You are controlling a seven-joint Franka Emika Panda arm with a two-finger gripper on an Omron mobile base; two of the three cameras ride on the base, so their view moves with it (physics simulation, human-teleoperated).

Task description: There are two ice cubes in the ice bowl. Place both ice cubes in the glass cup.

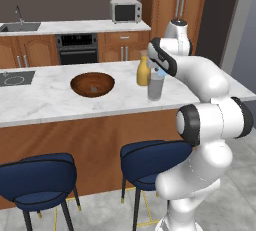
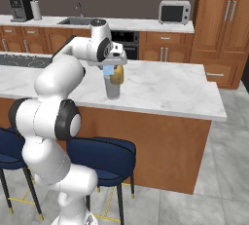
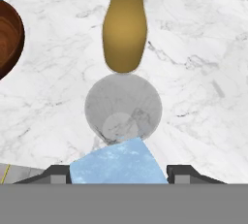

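Ice cubes: we count one point(image 3: 117, 164), pale blue, gripped between our gripper's point(image 3: 117, 172) two dark finger tips and hanging just above the open mouth of the single glass cup point(image 3: 123, 106). We cannot make out a second cube.

From left to right on the marble island counter point(image 1: 45, 100) in the left base view stand one wooden ice bowl point(image 1: 92, 84), one yellow-orange bottle point(image 1: 143, 71) and the glass cup, with the bottle just behind the cup.

The hand view looks straight down into the cup and shows its bottom bare. The right base view shows the cube as a small blue patch right over the cup's rim, and a microwave point(image 2: 174, 11) on the back counter.
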